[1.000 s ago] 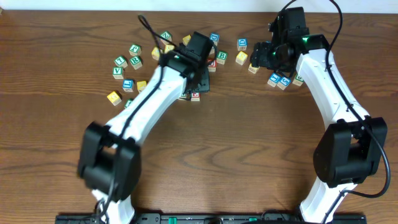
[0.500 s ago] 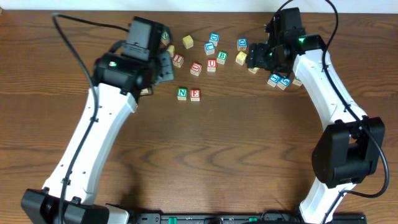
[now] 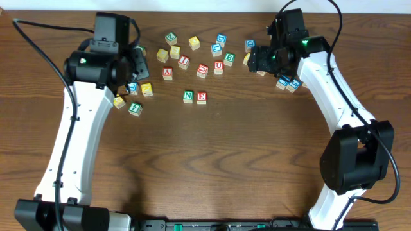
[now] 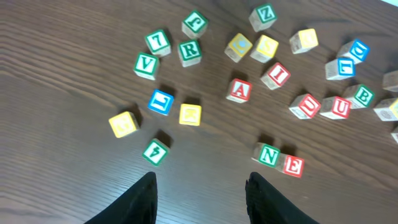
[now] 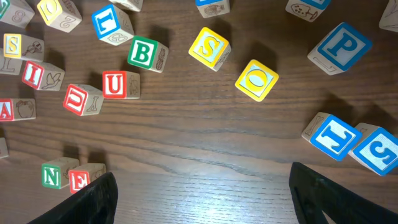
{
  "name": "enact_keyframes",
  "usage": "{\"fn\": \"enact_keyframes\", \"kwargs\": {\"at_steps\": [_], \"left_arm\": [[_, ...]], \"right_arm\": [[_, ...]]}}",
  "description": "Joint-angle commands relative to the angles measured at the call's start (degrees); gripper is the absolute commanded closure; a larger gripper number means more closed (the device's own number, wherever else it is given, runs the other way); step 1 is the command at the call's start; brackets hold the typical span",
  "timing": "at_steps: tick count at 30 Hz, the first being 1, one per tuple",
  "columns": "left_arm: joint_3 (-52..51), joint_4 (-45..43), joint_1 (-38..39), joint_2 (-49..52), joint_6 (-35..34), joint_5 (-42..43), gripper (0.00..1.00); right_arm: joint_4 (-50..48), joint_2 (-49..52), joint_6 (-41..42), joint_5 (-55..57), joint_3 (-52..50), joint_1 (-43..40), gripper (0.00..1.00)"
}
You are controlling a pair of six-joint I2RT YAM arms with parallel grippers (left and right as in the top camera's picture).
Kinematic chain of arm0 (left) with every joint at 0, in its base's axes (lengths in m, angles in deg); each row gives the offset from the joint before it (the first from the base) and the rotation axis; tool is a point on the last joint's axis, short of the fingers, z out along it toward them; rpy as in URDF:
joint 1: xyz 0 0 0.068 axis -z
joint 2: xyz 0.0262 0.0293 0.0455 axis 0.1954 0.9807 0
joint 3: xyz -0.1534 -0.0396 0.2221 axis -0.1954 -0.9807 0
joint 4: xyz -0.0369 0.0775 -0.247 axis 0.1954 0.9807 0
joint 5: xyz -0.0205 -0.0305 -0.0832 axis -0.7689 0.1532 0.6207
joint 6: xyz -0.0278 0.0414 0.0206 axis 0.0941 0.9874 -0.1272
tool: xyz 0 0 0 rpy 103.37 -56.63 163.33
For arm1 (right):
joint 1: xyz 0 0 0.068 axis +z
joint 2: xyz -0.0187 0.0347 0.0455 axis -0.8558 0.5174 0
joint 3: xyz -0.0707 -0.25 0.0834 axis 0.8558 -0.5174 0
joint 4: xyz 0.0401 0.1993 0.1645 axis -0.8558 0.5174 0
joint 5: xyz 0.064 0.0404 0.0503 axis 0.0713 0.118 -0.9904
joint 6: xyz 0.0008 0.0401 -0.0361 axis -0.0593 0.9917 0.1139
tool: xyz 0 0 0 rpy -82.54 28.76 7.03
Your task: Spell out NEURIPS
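A green N cube (image 3: 187,96) and a red E cube (image 3: 201,97) sit side by side on the table, also seen as N (image 4: 269,154) and E (image 4: 293,165). Behind them lie a red U (image 3: 218,67), a red I (image 3: 184,62) and, in the left wrist view, a green R (image 4: 189,51). A blue P (image 5: 341,46) and a yellow S (image 5: 210,46) lie at the back right. My left gripper (image 4: 202,186) is open and empty over bare wood, left of the N. My right gripper (image 5: 205,186) hangs wide open and empty above the table between the U and the blue cubes.
Other letter cubes are scattered along the back: a red A (image 3: 167,72), a green B (image 3: 229,59), a green V (image 4: 146,65), a yellow O (image 5: 257,79), a blue I (image 5: 331,135) and a blue S (image 5: 375,149). The wooden table (image 3: 212,160) stretches toward the front.
My left arm has swung left, away from the N and E pair, uncovering the cubes in the middle. My right gripper has opened wider and shifted slightly left.
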Motion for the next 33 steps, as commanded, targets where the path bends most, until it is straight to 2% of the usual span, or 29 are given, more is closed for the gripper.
{"fn": "enact_keyframes", "kwargs": {"at_steps": [1, 12, 22, 33], "left_arm": [[0.44, 0.09, -1.66, -0.37, 1.86, -0.7, 0.55], [0.31, -1.81, -4.55, 0.79, 6.19, -0.68, 0.55], [0.26, -4.39, -4.74, 5.51, 6.54, -0.48, 0.54], [0.26, -9.97, -4.37, 9.73, 6.47, 6.51, 0.55]], "right_arm": [[0.02, -1.55, 0.35, -0.35, 0.79, 0.15, 0.17], [0.44, -1.55, 0.35, -0.35, 0.79, 0.15, 0.18], [0.68, -1.55, 0.37, -0.37, 0.79, 0.15, 0.18], [1.68, -1.55, 0.37, -0.37, 0.79, 0.15, 0.17]]}}
